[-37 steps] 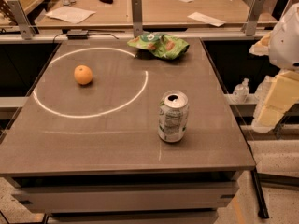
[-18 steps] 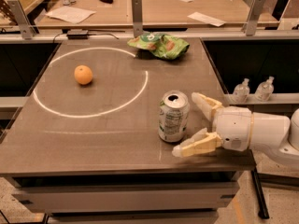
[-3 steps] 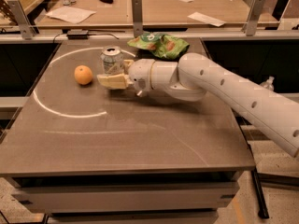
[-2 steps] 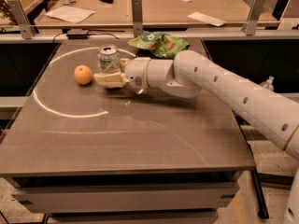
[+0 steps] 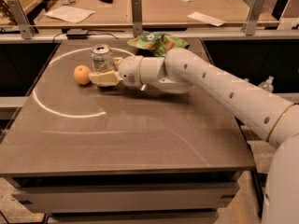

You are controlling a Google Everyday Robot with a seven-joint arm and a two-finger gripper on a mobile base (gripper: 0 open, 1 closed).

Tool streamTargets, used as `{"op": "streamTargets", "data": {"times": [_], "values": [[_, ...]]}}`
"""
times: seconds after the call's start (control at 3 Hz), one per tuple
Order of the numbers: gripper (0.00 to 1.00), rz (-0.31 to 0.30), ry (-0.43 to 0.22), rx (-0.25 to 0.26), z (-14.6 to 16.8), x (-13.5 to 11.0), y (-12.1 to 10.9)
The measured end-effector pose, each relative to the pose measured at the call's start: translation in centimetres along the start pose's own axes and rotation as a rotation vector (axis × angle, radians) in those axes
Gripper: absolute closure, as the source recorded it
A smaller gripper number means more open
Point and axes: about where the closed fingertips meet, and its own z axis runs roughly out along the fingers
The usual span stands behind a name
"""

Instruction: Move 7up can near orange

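The 7up can stands upright at the back left of the table, silver top up. The orange lies just left of it and a little nearer, with a small gap between them. My gripper reaches in from the right on the long white arm. It is shut on the can. One cream finger crosses the can's lower front, and the other finger shows behind its right side.
A green snack bag lies at the table's back edge, right behind my arm. A white ring of light marks the left tabletop. Metal posts and a rail stand behind; a desk with papers lies beyond.
My gripper has moved the can a little further left, closer to the orange. The orange has not moved.
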Motion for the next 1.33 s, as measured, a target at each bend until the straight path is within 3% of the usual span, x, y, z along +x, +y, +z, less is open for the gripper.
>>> {"op": "streamTargets", "data": {"times": [0.33,1.33], "values": [[0.83,-0.009,0.015,0.000,0.98,0.47,-0.05],[0.12,-0.013,0.028,0.003,1.63,0.85,-0.05]]}}
